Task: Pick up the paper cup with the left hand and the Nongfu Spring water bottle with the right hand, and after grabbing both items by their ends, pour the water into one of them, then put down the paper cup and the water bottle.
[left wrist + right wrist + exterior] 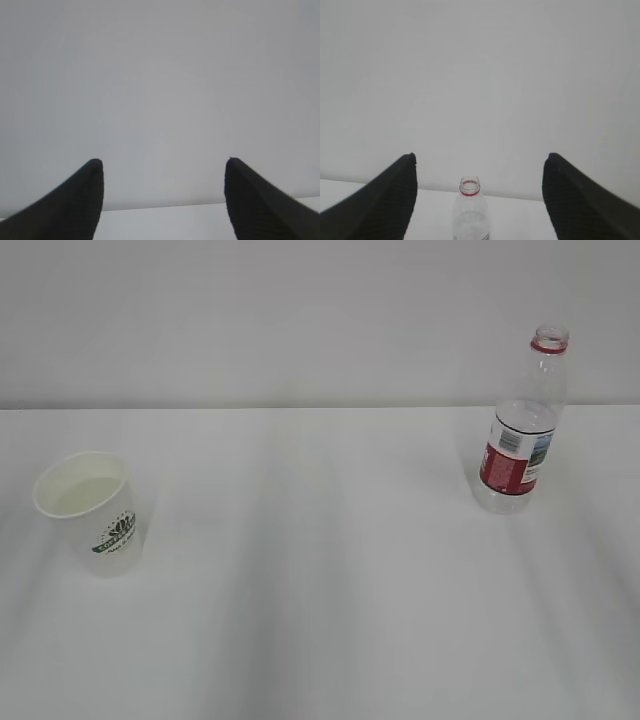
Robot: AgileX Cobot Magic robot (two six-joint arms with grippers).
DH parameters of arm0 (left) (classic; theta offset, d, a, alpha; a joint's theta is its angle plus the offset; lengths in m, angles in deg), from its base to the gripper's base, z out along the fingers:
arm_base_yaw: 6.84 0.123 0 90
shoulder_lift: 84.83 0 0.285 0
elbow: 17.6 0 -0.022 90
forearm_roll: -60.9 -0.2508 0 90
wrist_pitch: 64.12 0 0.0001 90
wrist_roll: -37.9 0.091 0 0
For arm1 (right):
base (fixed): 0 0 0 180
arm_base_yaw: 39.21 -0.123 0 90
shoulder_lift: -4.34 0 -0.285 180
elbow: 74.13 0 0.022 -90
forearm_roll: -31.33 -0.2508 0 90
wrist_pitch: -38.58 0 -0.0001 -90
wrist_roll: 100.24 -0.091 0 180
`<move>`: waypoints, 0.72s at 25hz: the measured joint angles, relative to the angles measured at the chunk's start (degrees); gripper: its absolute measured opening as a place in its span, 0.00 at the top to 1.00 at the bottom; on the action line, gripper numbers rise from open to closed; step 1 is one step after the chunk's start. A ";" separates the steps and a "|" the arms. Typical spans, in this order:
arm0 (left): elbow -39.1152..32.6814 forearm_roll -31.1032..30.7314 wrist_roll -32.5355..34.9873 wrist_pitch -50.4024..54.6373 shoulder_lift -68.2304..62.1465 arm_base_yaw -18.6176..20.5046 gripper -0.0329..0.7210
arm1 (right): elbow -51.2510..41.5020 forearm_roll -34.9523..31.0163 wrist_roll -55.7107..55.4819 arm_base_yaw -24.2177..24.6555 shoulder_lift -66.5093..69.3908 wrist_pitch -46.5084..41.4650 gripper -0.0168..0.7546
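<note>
The white paper cup (90, 510) with a dark green logo stands upright on the left of the table, pale liquid inside it. Far right, the capless Nongfu Spring water bottle (522, 430) stands upright with its red-and-white label. Neither arm shows in the exterior view. My left gripper (163, 162) is open, with only wall and table edge between its black fingers (75, 205); the cup is out of that view. My right gripper (480, 157) is open too, and the bottle's red-ringed neck (470, 189) stands between and beyond its fingers (580, 200), untouched.
The white table (320, 600) meets a plain pale wall (300, 320) at the back. Between the cup and the bottle lies a wide stretch of bare tabletop.
</note>
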 joint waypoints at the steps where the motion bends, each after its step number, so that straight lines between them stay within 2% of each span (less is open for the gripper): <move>1: 0.00 0.00 0.00 1.48 0.92 -0.34 0.23 | 0.00 0.00 0.00 0.00 -0.42 -1.19 0.22; 8: 0.00 -0.38 0.00 5.16 6.57 -3.62 0.29 | 0.00 0.20 0.00 0.00 -2.13 -6.21 0.22; 12: 0.00 -4.26 0.00 7.93 9.61 -6.95 0.31 | 0.00 0.20 0.00 0.00 -4.59 -7.47 0.22; 18: 0.00 -4.89 0.00 17.21 14.86 -9.25 0.31 | 0.00 1.05 0.00 0.00 -7.12 -11.07 0.22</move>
